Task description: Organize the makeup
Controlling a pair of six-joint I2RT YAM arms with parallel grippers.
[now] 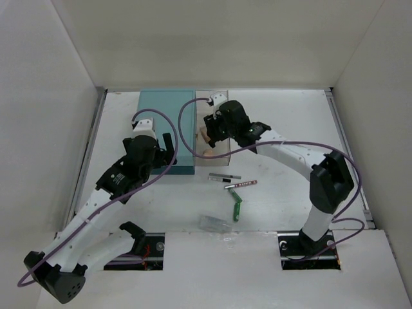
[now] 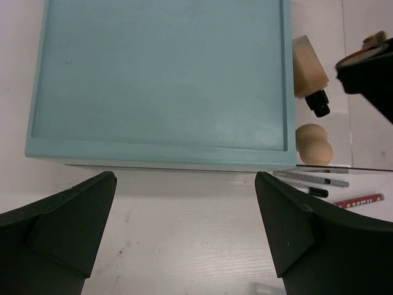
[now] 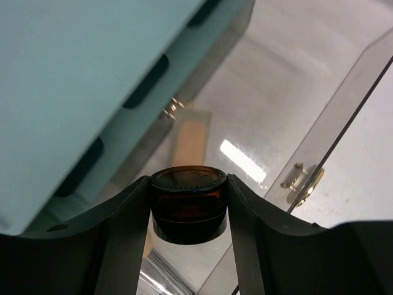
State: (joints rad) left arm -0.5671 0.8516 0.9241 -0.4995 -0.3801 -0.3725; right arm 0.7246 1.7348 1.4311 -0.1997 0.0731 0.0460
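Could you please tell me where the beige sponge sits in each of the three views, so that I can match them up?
Top external: the beige sponge lies near the centre, inside the clear box, just right of the teal box.
Left wrist: the sponge is at the right edge, mid-height, below the tan tube.
Right wrist: a sliver of it shows low in the view, just left of the dark round jar between the jaws.
Shared landmark: the teal box, seen in all three views.

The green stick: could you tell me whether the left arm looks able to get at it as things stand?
Probably yes. The left gripper is open and empty by the teal box, and the green stick lies uncovered on the table, with the red marker and the packet near it.
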